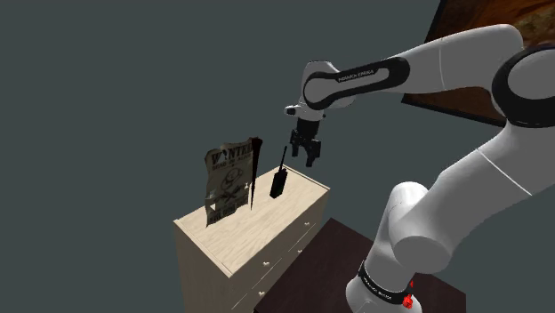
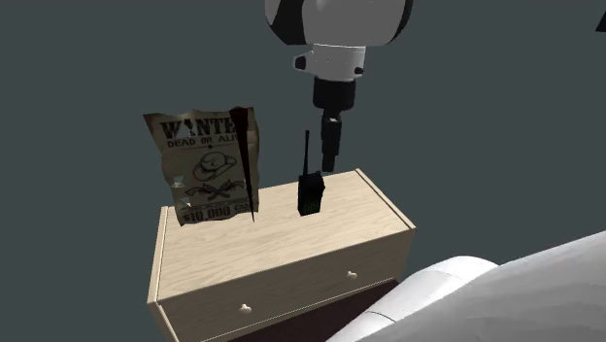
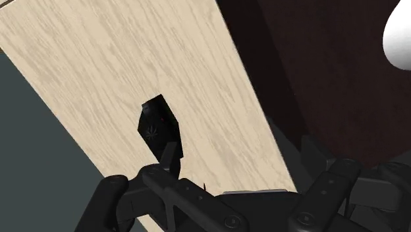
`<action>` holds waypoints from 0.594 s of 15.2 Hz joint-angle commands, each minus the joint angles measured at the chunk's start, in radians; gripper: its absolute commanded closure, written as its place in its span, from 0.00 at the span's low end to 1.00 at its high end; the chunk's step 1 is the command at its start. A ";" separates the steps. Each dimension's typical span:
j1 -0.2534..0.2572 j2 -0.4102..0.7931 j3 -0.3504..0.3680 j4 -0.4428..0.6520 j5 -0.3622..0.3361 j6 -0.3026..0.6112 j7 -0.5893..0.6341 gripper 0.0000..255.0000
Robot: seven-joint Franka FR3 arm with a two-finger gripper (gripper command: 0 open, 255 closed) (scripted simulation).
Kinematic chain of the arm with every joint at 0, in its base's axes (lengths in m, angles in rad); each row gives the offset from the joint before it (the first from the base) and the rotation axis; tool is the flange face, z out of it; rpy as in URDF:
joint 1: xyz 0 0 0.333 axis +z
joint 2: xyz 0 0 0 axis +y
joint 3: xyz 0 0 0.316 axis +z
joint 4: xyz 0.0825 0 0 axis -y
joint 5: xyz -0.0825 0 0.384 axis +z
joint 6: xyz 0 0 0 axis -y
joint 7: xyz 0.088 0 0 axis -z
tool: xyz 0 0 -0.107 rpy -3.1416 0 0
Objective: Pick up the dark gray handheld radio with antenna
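Note:
A dark handheld radio (image 1: 278,182) stands upright on the light wooden dresser top (image 1: 233,233), its thin antenna pointing up. The second exterior view has the radio (image 2: 310,194) near the dresser's back edge (image 2: 374,190). My black gripper (image 1: 307,155) hangs above the dresser, level with the antenna tip and just to the shoulder view's right of it, touching nothing. In the second exterior view the gripper (image 2: 330,158) is behind and above the radio. Seen from the wrist, the radio (image 3: 158,125) lies ahead of one fingertip (image 3: 168,157). The fingers stand apart, open, with nothing between them.
A curled "WANTED" poster (image 1: 226,182) stands on the dresser beside a narrow dark upright strip (image 1: 255,171), both to the shoulder view's left of the radio. The dresser has drawers with small knobs (image 2: 245,307). A dark brown surface (image 1: 331,258) lies below it. A framed picture (image 1: 480,53) hangs behind the arm.

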 commanded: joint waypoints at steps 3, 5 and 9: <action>0.110 0.177 -0.128 0.088 0.108 0.090 -0.337 0.00; 0.162 0.276 -0.182 0.140 0.195 0.115 -0.513 0.00; 0.177 0.343 -0.200 0.141 0.254 0.160 -0.605 0.00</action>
